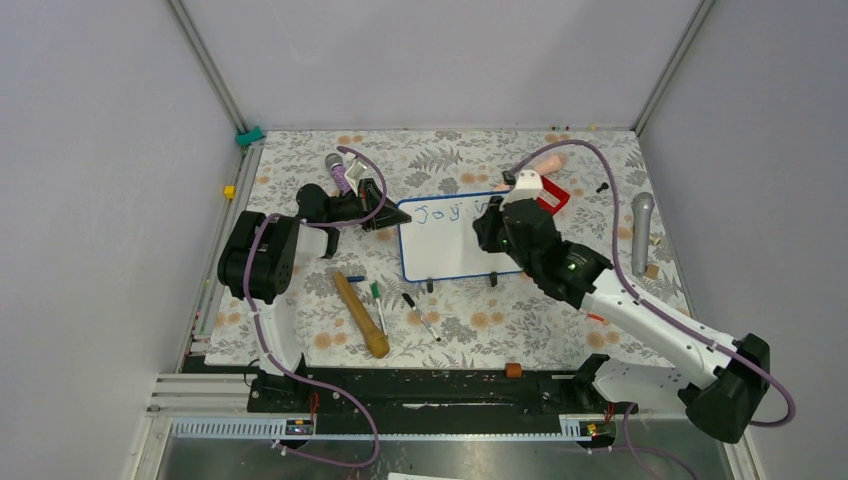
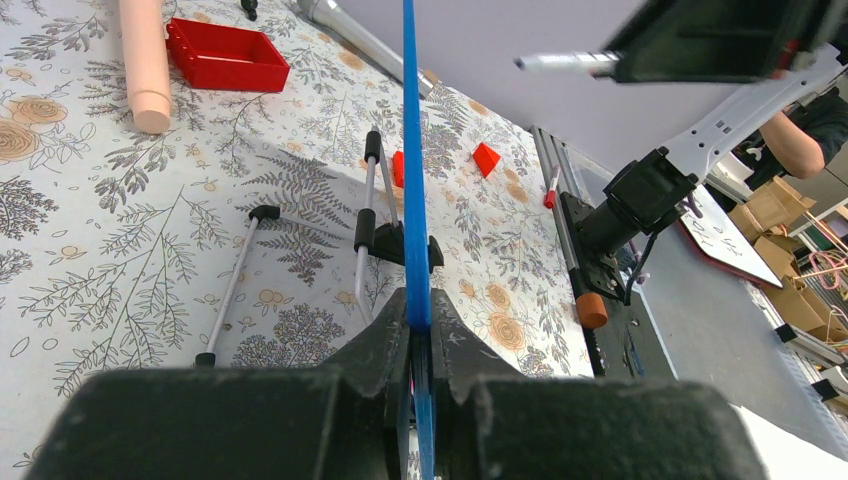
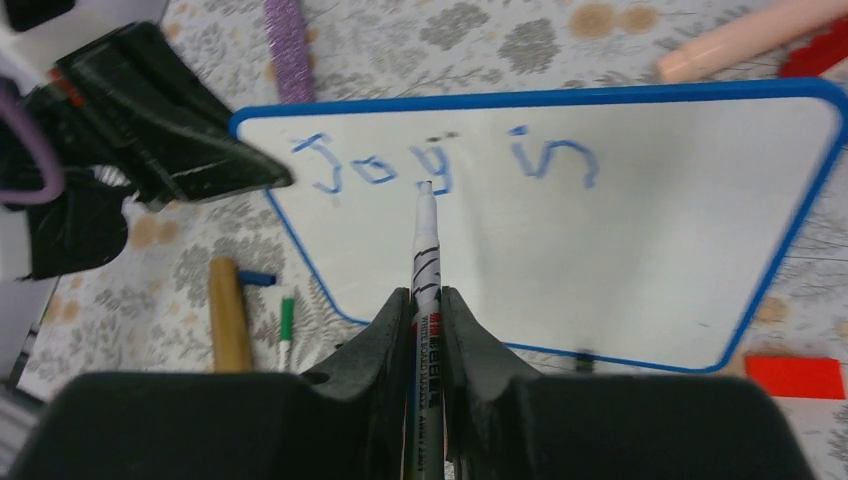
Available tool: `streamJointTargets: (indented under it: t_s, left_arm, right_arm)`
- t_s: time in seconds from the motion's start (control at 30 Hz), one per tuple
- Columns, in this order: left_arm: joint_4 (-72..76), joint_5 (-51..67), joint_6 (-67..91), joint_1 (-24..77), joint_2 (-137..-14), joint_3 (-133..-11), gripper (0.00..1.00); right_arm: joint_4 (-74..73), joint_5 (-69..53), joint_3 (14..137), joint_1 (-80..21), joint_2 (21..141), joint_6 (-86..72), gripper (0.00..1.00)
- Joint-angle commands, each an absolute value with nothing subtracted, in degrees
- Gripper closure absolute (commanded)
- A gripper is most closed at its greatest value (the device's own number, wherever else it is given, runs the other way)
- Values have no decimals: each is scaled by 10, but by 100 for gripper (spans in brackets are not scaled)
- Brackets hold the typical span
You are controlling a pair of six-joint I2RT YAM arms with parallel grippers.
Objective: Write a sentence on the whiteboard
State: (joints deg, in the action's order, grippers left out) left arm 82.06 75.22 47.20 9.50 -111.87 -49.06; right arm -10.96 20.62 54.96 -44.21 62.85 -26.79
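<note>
On the floral table (image 1: 480, 330), the left gripper (image 2: 417, 315) pinches the board (image 3: 650, 220) by its frame; it looks light, stiff and slick. The right gripper (image 3: 427, 300) clamps a marker (image 3: 426, 230).

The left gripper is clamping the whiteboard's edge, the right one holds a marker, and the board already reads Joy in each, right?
Not quite: in the right wrist view the whiteboard reads only "Joy in". The left gripper does clamp its edge and the right gripper holds the marker.
</note>
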Motion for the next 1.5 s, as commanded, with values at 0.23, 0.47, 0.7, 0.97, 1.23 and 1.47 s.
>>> streamJointTargets:
  t_s: [0.23, 0.47, 0.7, 0.97, 1.23, 1.47]
  left_arm:
    - [844, 820, 427, 101, -1123, -488, 100]
    - [844, 821, 428, 102, -1125, -490, 100]
    - [844, 819, 425, 102, -1124, -486, 100]
    - [844, 818, 419, 102, -1133, -485, 100]
    - [844, 817, 416, 102, -1131, -482, 100]
    - [844, 816, 416, 102, -1131, -481, 100]
  right_arm:
    - [-147, 302, 706, -580, 762, -300, 100]
    - [-108, 340, 684, -616, 772, -283, 100]
    - [-62, 332, 646, -622, 795, -268, 100]
    - [-52, 331, 652, -630, 829, -254, 100]
    - [-59, 374, 627, -645, 824, -274, 100]
    - [-73, 390, 620, -657, 849, -288, 100]
